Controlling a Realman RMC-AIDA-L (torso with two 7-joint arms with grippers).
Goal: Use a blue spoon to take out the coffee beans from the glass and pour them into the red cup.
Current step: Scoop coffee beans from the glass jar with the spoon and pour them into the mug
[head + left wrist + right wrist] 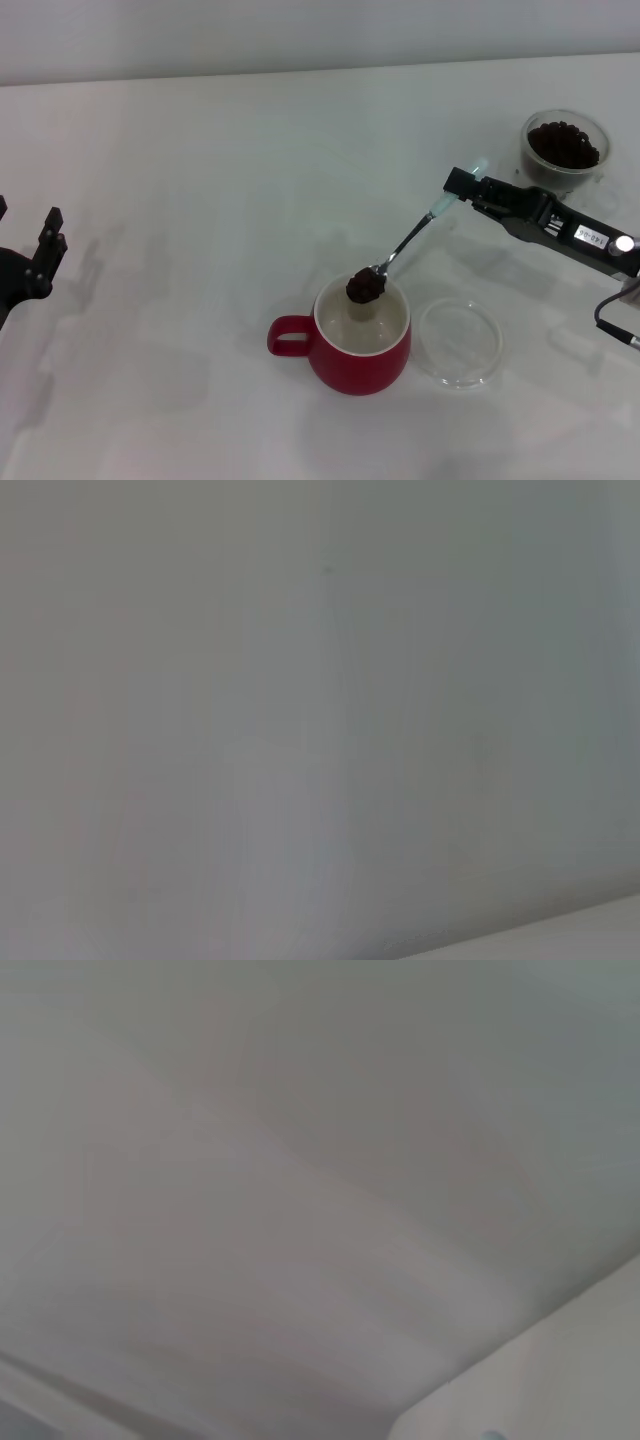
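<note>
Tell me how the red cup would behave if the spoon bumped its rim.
The red cup looks like thick glossy ceramic with a wide rounded body, so it is probably heavy for its size and unlikely to tip. Its glaze and the smooth white table suggest it might slide instead. The spoon, held by the right tool, sits loaded over the rim.
</note>
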